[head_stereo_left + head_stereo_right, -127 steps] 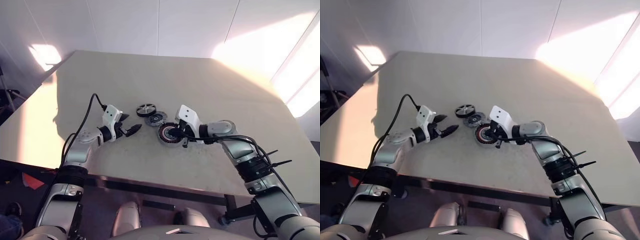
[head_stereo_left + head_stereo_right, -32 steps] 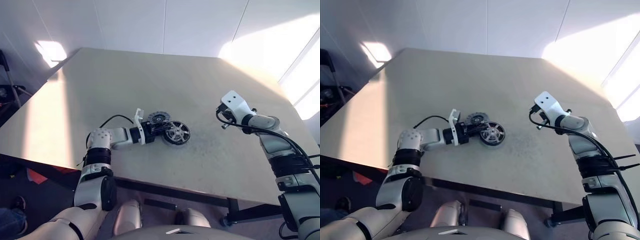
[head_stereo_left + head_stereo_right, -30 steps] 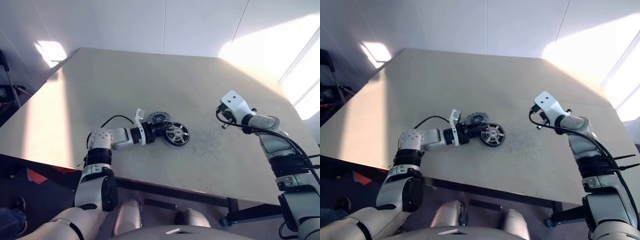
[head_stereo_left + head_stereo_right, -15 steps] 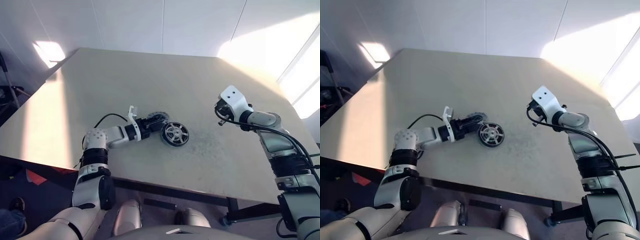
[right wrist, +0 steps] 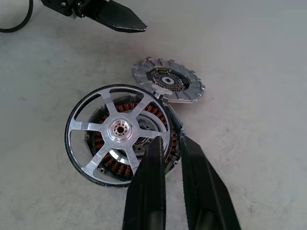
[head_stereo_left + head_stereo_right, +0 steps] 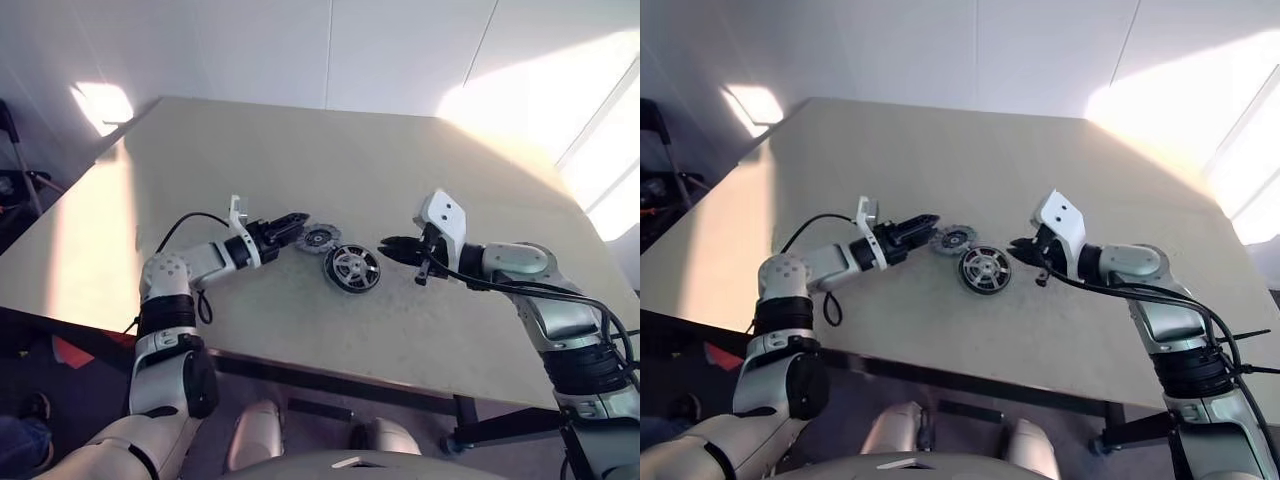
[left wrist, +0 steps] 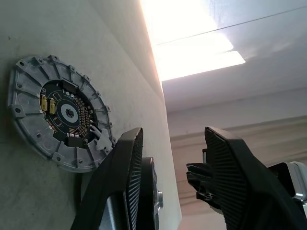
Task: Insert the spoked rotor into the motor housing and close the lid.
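Observation:
The spoked rotor (image 5: 119,130) lies on top of the motor housing (image 5: 112,163), whose copper windings show between the spokes. The pair sits mid-table (image 6: 351,268). The grey lid (image 6: 318,238) lies flat on the table just behind and left of them, touching the housing's edge (image 5: 168,81). My left gripper (image 6: 287,224) hovers open left of the lid, nothing between its fingers (image 7: 128,177). My right gripper (image 6: 388,248) points at the rotor from the right. Its fingers (image 5: 149,191) stand a narrow gap apart above the rotor's rim, holding nothing.
The beige table (image 6: 300,140) stretches wide behind the parts, and its front edge runs close below them. A black cable (image 6: 185,225) loops from my left wrist. Bright sun patches fall on the far right wall.
My left gripper has drawn back to the left, away from the lid and rotor. My right gripper has swung in from the far right to the rotor, and its jaws have parted slightly.

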Controlling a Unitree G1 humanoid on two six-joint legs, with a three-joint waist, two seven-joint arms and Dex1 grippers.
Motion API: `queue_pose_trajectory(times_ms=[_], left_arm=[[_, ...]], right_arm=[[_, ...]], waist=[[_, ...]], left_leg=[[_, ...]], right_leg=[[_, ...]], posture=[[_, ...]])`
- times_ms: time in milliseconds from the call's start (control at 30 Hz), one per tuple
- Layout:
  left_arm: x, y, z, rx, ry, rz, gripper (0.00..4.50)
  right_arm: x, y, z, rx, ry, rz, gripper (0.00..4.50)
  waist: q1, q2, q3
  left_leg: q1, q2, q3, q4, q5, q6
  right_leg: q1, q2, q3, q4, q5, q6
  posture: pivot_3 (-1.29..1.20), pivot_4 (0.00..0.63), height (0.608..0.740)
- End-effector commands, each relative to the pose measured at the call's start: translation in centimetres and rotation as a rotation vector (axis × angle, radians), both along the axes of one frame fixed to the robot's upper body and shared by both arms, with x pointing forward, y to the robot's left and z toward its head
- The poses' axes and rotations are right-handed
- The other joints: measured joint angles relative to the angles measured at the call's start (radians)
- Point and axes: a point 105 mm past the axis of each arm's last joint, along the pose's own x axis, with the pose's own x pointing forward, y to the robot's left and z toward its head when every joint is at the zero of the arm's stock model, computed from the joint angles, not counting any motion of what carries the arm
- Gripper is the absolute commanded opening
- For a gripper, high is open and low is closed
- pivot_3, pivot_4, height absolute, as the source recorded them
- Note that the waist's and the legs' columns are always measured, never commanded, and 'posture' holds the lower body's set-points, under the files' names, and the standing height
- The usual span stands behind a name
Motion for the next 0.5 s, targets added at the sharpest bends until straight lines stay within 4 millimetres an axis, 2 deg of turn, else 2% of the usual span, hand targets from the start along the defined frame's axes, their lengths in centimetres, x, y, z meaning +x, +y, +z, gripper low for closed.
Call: queue_pose_trajectory(times_ms=[33,200,500], left_arm=[[0.0,0.0,1.0,-0.014,-0.049,0.01,2.2],[0.0,0.1,0.5,-0.001,-0.038,0.022,2.2],[0.2,0.5,-0.2,0.023,-0.023,0.047,2.2]], right_arm=[[-0.3,0.9,0.5,-0.024,-0.051,0.036,1.5],[-1.1,2.4,0.0,0.0,-0.024,0.088,1.5],[-1.1,2.9,-0.2,0.005,-0.012,0.101,1.5]], waist=[[0.0,0.0,0.0],[0.0,0.0,0.0],[0.0,0.0,0.0]], left_leg=[[0.0,0.0,0.0,0.0,0.0,0.0],[-0.001,0.0,0.0,-0.001,0.0,0.0],[-0.001,0.0,0.0,-0.001,0.0,0.0]], right_leg=[[0.0,0.0,0.0,0.0,0.0,0.0],[-0.001,0.0,0.0,-0.001,0.0,0.0],[0.0,0.0,0.0,-0.001,0.0,0.0]], posture=[[0.0,0.0,0.74],[0.0,0.0,0.74],[0.0,0.0,0.74]])
